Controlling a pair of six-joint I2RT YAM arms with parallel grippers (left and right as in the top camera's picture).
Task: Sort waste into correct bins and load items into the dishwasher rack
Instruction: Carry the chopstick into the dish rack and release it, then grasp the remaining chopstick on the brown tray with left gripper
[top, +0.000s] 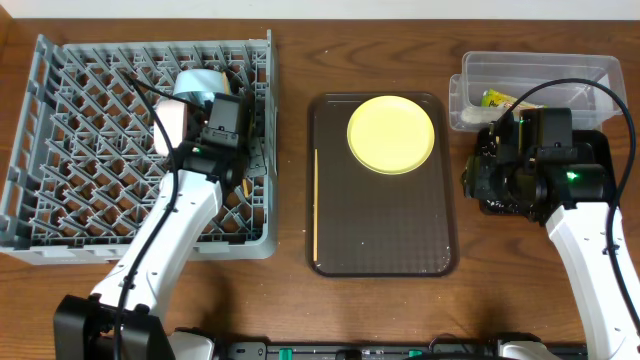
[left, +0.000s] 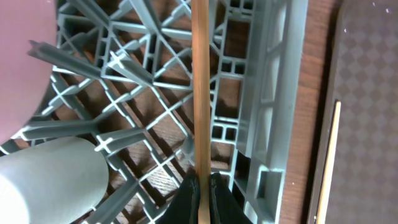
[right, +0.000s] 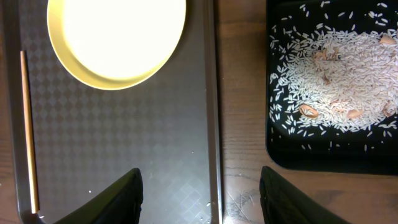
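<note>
My left gripper (left: 203, 182) is shut on a wooden chopstick (left: 200, 81) and holds it over the right side of the grey dishwasher rack (left: 273, 93). In the overhead view the left gripper (top: 235, 150) is above the rack (top: 60, 150). A second chopstick (top: 316, 205) lies along the left side of the brown tray (top: 385, 240), and it also shows in the left wrist view (left: 328, 162). A yellow plate (top: 391, 134) sits at the back of the tray. My right gripper (right: 199, 186) is open and empty above the tray's right rim (right: 211, 112).
A pink cup (left: 18, 56) and a pale cup (left: 50, 180) lie in the rack. A black bin (right: 336, 81) with rice and scraps stands right of the tray. A clear bin (top: 540, 75) with wrappers stands behind it.
</note>
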